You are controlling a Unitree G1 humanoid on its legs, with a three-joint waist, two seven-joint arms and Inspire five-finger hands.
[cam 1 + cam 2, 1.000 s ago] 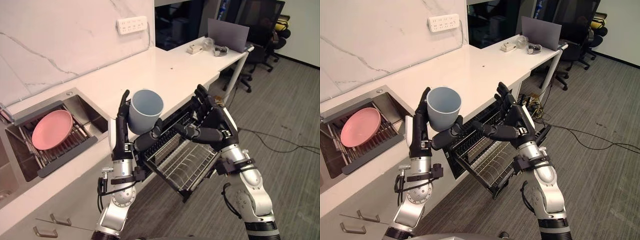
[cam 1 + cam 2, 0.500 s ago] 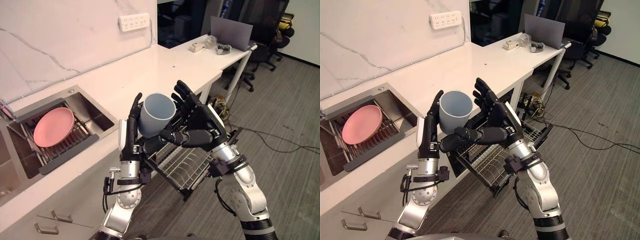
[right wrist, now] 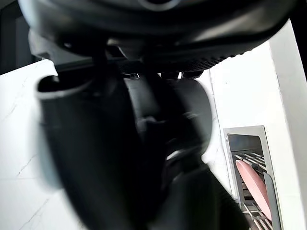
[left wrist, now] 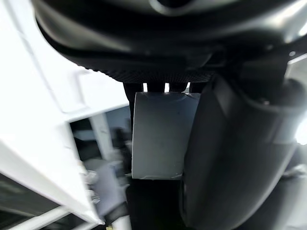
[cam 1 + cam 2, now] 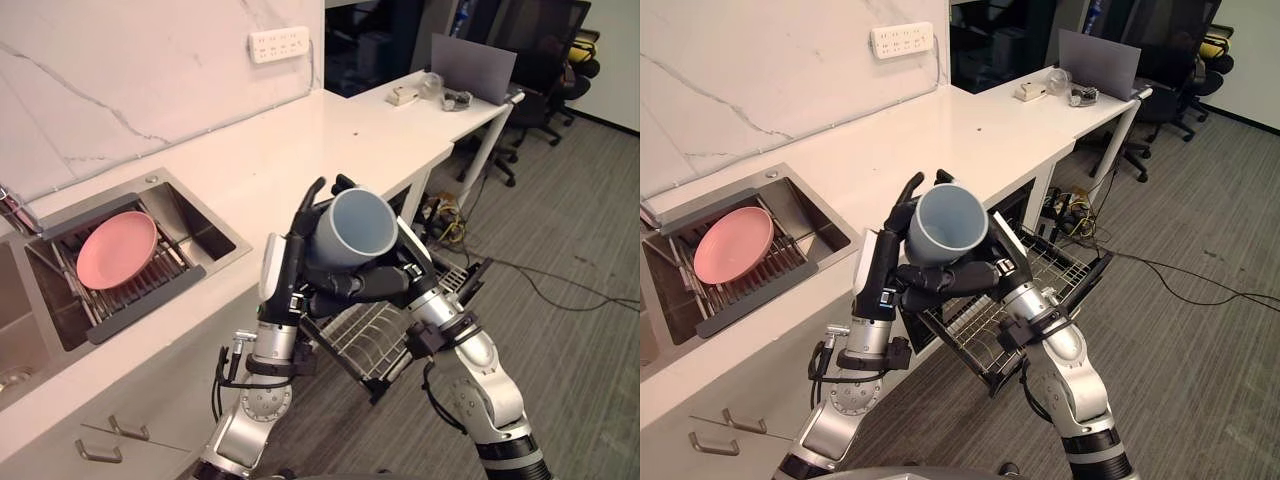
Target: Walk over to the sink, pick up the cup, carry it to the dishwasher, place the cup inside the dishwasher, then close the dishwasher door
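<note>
Both hands are held round the blue-grey cup [image 5: 350, 225], which tilts just off the counter's [image 5: 300, 150] front edge above the pulled-out dishwasher rack [image 5: 375, 335]. The left hand [image 5: 290, 265] has fingers reaching its rim, and the right hand [image 5: 375, 283] is still spread open beside it. The cup looks light, rigid and smooth-walled with no handle showing, so gripping the mid-wall seems safer than pinching the rim.

no legible text, label, number or sign on the cup [image 5: 352, 226], counter [image 5: 250, 160] or socket strip [image 5: 281, 44]

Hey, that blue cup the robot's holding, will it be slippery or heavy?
Probably rigid: the cup shows a round rim between left hand and right hand. Its smooth wall may slip. It looks empty, so likely light.
</note>
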